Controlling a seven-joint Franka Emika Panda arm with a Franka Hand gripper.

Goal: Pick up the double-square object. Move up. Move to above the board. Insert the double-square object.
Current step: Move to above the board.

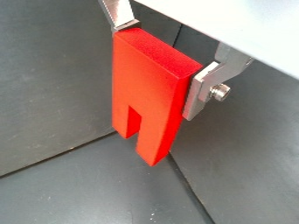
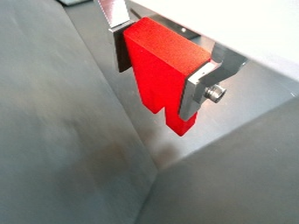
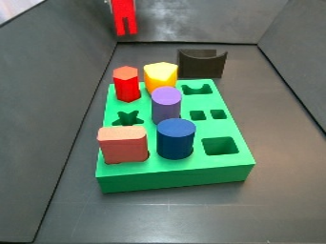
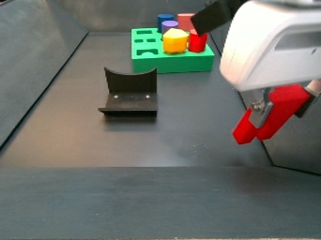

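Where the two silver fingers [image 1: 208,87] press against its narrow sides, the double-square object [image 1: 149,101] hangs clear of the dark floor, its grooved end pointing down; both wrist views show one red piece [image 2: 167,74] clamped in the gripper [image 2: 163,54], so the gripper is grasping it. In a side view the same piece [image 4: 269,114] is tilted under the white wrist housing, lifted off the floor and well apart from the board [image 4: 178,62]. In a side view it [image 3: 122,16] appears high at the far end, beyond the board [image 3: 178,170].

The board is one green slab. Five pieces stand on it: a red hexagonal peg [image 3: 126,83], a yellow peg [image 3: 160,74], a purple cylinder [image 3: 166,103], a blue cylinder [image 3: 176,139] and a salmon-pink block [image 3: 124,146]. Five cut-outs are open: a star [image 3: 128,119], and four more along the other edge, the nearest a square [image 3: 220,147].

One dark arch-notched block [image 3: 204,64] sits just behind the board in that view; in a side view it [image 4: 129,92] stands between the board and the held piece.
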